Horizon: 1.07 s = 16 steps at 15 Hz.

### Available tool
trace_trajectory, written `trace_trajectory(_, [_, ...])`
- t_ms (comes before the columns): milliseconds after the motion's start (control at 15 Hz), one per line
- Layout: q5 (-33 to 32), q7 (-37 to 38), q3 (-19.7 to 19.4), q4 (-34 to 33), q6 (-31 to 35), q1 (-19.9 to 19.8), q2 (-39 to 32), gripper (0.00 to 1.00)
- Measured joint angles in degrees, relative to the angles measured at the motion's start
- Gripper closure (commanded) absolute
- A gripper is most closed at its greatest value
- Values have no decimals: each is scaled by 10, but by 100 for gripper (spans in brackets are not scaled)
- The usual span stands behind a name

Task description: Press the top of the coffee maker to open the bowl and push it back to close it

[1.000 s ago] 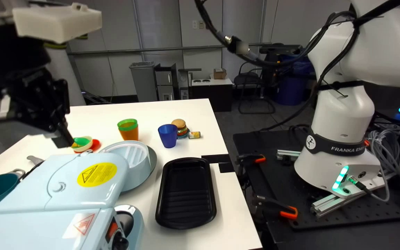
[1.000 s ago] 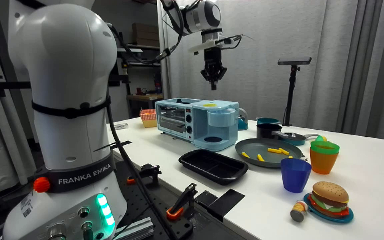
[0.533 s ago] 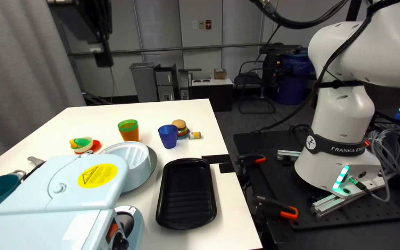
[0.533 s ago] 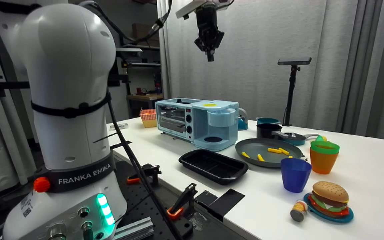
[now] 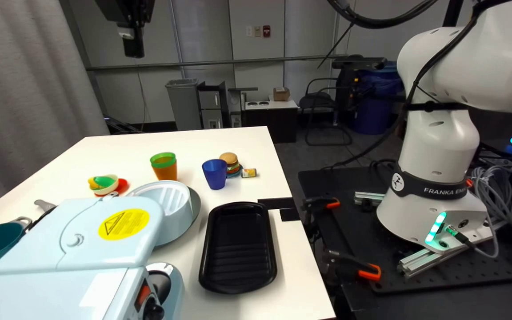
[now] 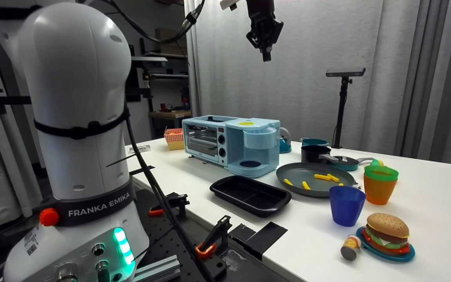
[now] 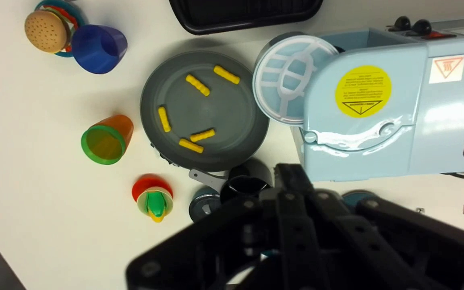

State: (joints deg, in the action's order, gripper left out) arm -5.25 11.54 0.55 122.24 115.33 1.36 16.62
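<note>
Above coffee maker (image 6: 234, 144), claw (image 6: 266, 59) in free air

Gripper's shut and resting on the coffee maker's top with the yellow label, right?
Shut, yes, but not resting on it: in both exterior views the gripper hangs in the air, clear of the coffee maker's top with the yellow label.

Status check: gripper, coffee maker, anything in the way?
Gripper shut, nothing held, high up and clear of the coffee maker. Bowl juts out from under the top. Grey pan sits lower, close by; likely not in the way.
</note>
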Motion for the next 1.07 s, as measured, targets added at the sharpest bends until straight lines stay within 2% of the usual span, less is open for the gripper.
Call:
trace_trajectory(467, [9,7,-7,-10,65,-15,-100,100])
trace_trajectory(1067, [45,10,-19,-54,72,-20,-197,100])
